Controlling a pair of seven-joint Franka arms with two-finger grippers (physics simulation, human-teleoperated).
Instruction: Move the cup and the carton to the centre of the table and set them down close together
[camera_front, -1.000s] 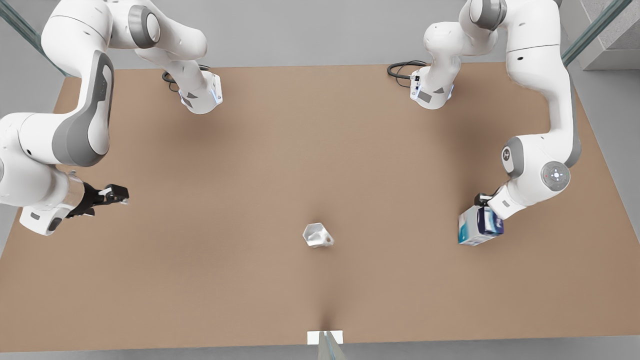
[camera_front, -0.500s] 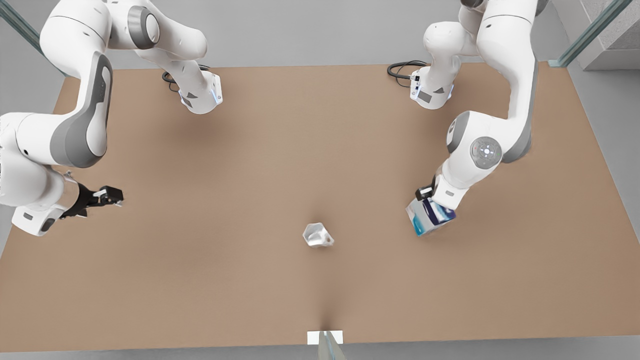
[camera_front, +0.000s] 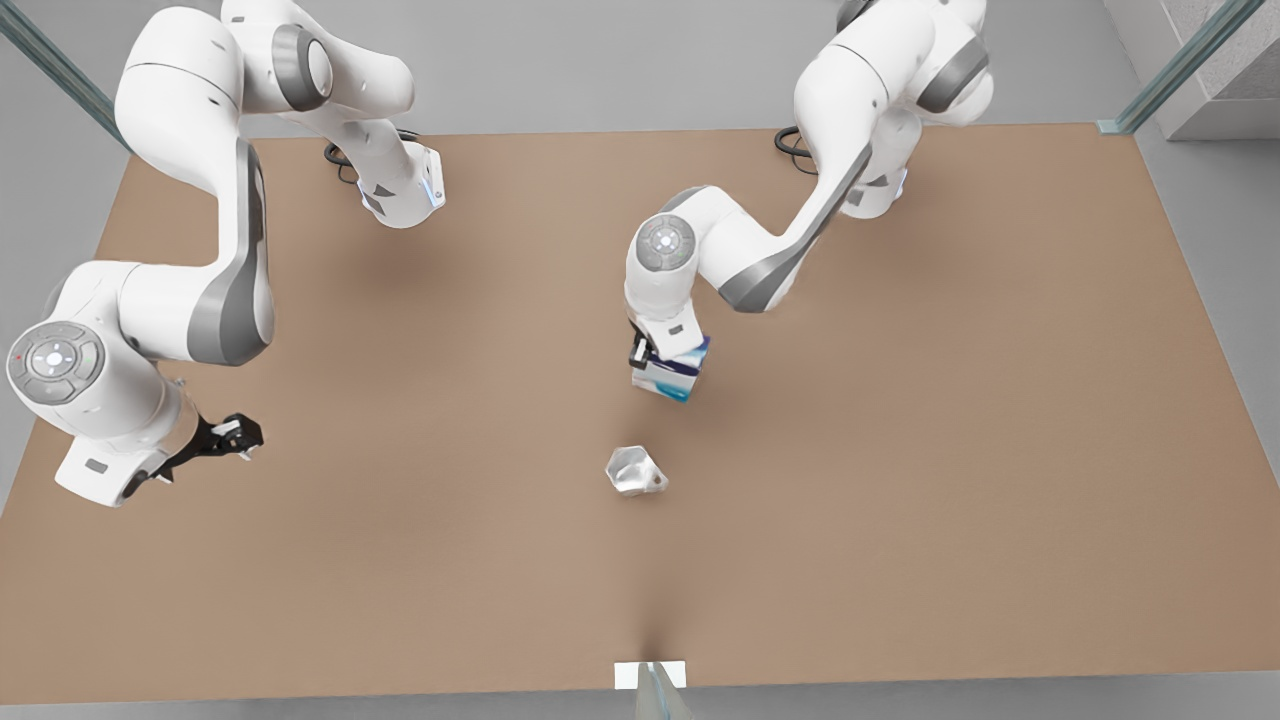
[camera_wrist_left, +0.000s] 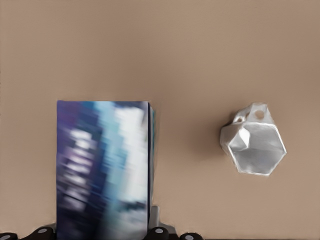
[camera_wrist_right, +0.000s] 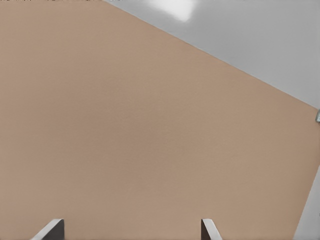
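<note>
Carton (camera_front: 672, 375) hangs in the left hand (camera_front: 655, 360), clamped between its fingers above the middle of the table (camera_front: 900, 450), just behind the cup (camera_front: 634, 471) in the front view. From the left wrist, the carton (camera_wrist_left: 102, 170) and the cup (camera_wrist_left: 253, 146) sit side by side with bare table between. The cup rests on the table, untouched. Right hand (camera_front: 225, 438) waits over the front view's left edge, its fingers (camera_wrist_right: 50, 231) spread wide and holding nothing.

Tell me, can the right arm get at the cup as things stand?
Probably yes. The right gripper is open and holds nothing, at the front view's left, and bare table lies between it and the cup. The left gripper holds the carton beyond the cup.
</note>
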